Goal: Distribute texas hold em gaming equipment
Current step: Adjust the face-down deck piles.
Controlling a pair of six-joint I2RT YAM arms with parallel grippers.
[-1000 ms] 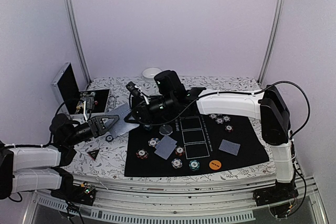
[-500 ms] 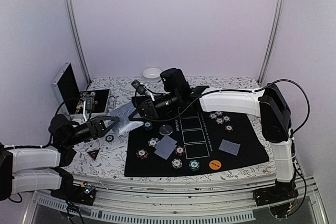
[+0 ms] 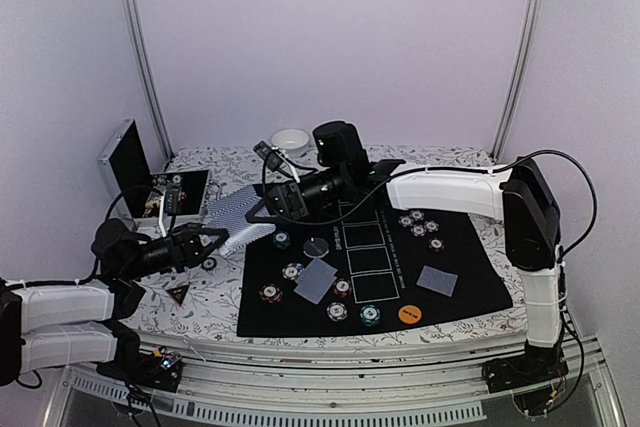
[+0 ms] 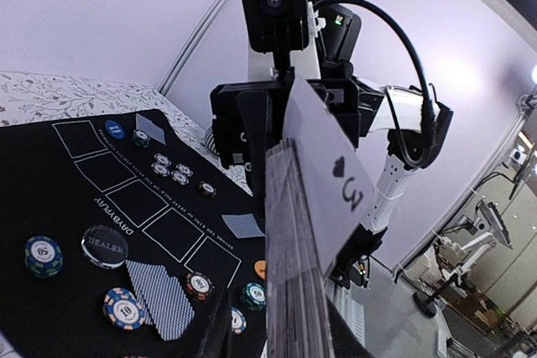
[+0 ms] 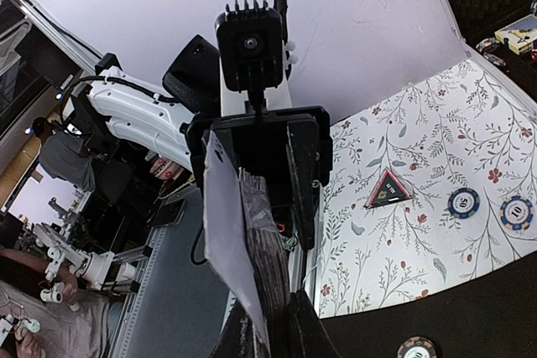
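— Fingers first: the left fingers [image 3: 205, 238] are clamped on the deck [image 3: 238, 215], seen from above?

— Yes. They hold it up over the flowered surface [image 3: 440, 159], just left of the black mat [image 3: 480, 267]. The right fingers [image 3: 268, 210] meet it from the far side, with that arm stretched long and low across the mat.

— How far along?

— Partway, I'd say. Several cards [image 3: 318, 280] lie face down on the mat, and chips [image 3: 418, 231] and the orange button [image 3: 408, 313] are set out. The triangle marker [image 3: 178, 293] sits off the mat.

— The left wrist view?

— The deck is edge-on between its own fingers. The top card [image 4: 323, 165], showing a spade and a three, leans away toward the right arm.

— And the right wrist?

— Its fingers are almost pressed together, and as far as I can tell they pinch that one card. More dealing looks left to do.
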